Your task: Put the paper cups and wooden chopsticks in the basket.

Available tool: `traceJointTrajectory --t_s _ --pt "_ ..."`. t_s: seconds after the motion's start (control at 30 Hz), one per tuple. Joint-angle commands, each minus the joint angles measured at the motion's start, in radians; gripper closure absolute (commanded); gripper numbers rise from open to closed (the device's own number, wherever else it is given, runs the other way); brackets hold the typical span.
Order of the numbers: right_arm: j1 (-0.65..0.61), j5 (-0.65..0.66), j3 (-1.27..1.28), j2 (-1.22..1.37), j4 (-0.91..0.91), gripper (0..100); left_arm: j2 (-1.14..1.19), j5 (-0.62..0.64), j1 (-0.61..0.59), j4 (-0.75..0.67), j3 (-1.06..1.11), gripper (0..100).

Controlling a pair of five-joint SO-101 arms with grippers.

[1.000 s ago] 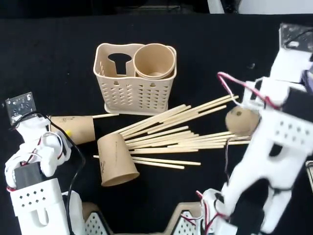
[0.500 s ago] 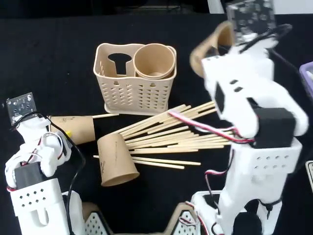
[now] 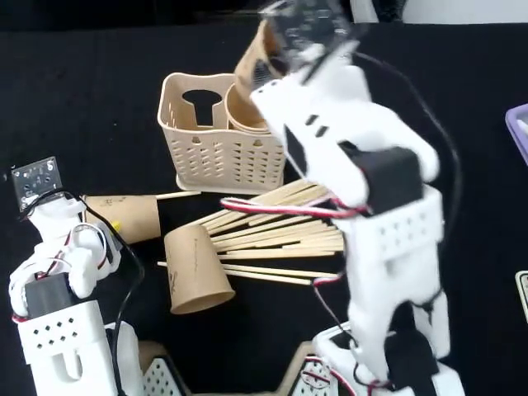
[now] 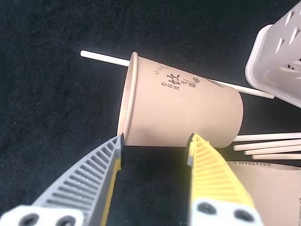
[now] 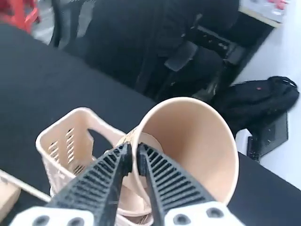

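My right gripper [image 5: 130, 149] is shut on the rim of a paper cup [image 5: 197, 141], which hangs tilted just above the beige basket [image 5: 56, 141]. From above, that cup [image 3: 252, 58] is over the basket's [image 3: 223, 157] right compartment, where nested cups [image 3: 246, 111] stand. My left gripper [image 4: 155, 143] is open just short of a cup lying on its side [image 4: 181, 110], its fingers level with the cup's rim and its middle. A single chopstick [image 4: 101, 57] lies under that cup [image 3: 124, 216]. Another cup [image 3: 194, 268] lies beside the chopstick pile [image 3: 280, 235].
The table is covered in black cloth. A purple object [image 3: 520, 124] pokes in at the right edge. The right arm's white body [image 3: 371, 190] stretches over the right part of the chopstick pile. Chairs and a dark bag [image 5: 268, 101] stand beyond the table.
The right arm has swung from the table's right side up and to the left, carrying its cup over the basket. The left arm and the lying cups have stayed put.
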Motion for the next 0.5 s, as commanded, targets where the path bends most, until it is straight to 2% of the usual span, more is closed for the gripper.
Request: traceJointTrajectory --t_s 0.0,0.23,0.47 --pt "-0.02 0.054 -0.051 0.027 0.026 98.8 -0.009 0.003 -0.007 -0.02 -0.015 76" --pt "-0.018 0.184 -0.041 0.056 0.032 98.8 -0.009 0.003 -0.008 -0.018 -0.016 76" --pt "-0.032 0.221 0.007 0.058 0.026 97.1 -0.009 0.003 -0.008 -0.018 -0.016 76"
